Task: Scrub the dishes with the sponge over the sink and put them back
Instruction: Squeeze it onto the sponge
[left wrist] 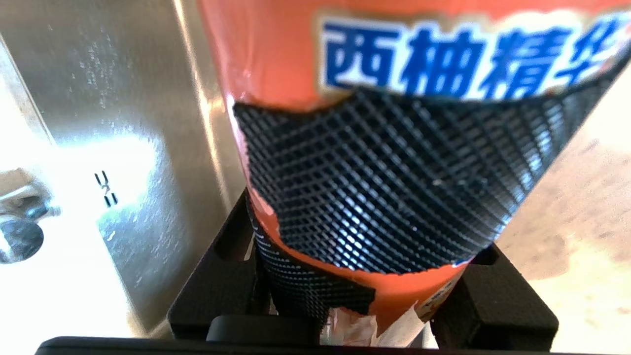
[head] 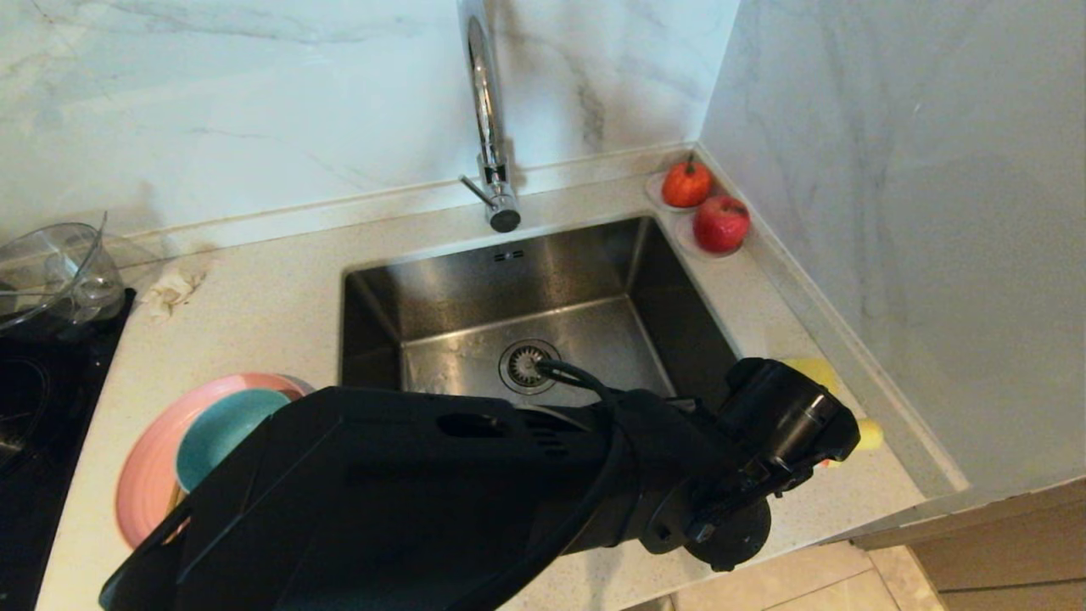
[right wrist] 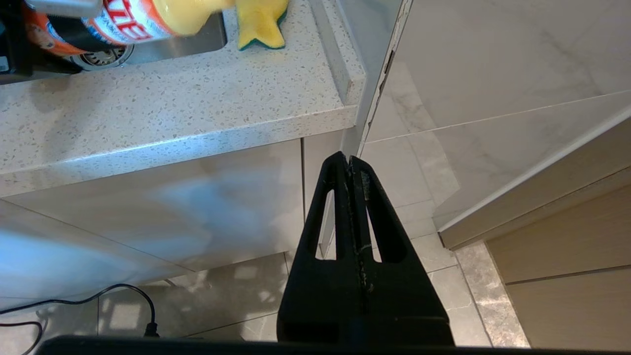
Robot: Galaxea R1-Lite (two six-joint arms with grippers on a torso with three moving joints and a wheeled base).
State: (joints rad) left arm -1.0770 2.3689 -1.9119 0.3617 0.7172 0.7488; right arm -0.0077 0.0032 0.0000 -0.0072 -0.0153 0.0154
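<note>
My left gripper (left wrist: 360,276) is shut on an orange dish-soap bottle (left wrist: 276,59) wrapped in black mesh tape, at the sink's right rim. The bottle's yellow cap (right wrist: 187,15) points toward the yellow sponge (right wrist: 261,22), which lies on the counter right of the sink (head: 441,288). In the head view my left arm (head: 424,492) hides most of the bottle and sponge (head: 814,369). The pink plate (head: 144,475) with the teal bowl (head: 225,433) in it sits on the counter left of the sink. My right gripper (right wrist: 349,160) hangs shut and empty in front of the counter edge.
A chrome faucet (head: 488,127) stands behind the sink, whose drain (head: 528,365) is uncovered. Two red fruits (head: 721,223) sit in the back right corner. A glass bowl (head: 51,271) and black cooktop (head: 42,407) are far left, near a crumpled tissue (head: 170,288).
</note>
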